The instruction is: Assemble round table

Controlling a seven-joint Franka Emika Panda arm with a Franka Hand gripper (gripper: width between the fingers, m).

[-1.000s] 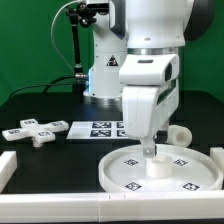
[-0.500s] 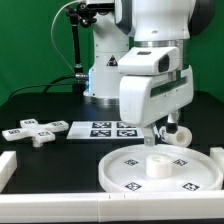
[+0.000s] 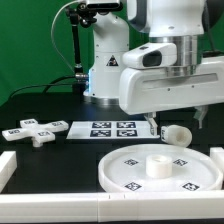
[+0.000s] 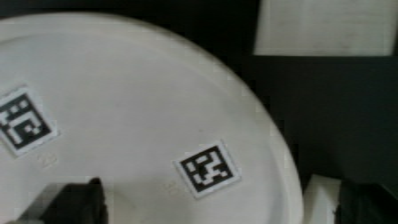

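Note:
The large white round disc (image 3: 130,172) lies flat at the front of the table, tags facing up and a raised hub (image 3: 160,165) at its centre. The short cylinder leg (image 3: 177,135) lies just behind the disc, towards the exterior view's right. The cross-shaped base piece (image 3: 33,131) lies at the exterior view's left. My gripper (image 3: 176,121) hangs open and empty above the disc's back edge, close over the leg. In the wrist view the disc (image 4: 125,110) fills most of the picture, and my gripper (image 4: 201,205) has its fingertips (image 4: 80,200) spread wide over it.
The marker board (image 3: 105,128) lies behind the disc, between it and the arm's base (image 3: 100,75), and its corner shows in the wrist view (image 4: 329,25). White border rails stand at the exterior view's left (image 3: 8,165) and right (image 3: 217,155).
My gripper has risen from the disc's central hub and shifted back and towards the exterior view's right. The disc has stayed in place.

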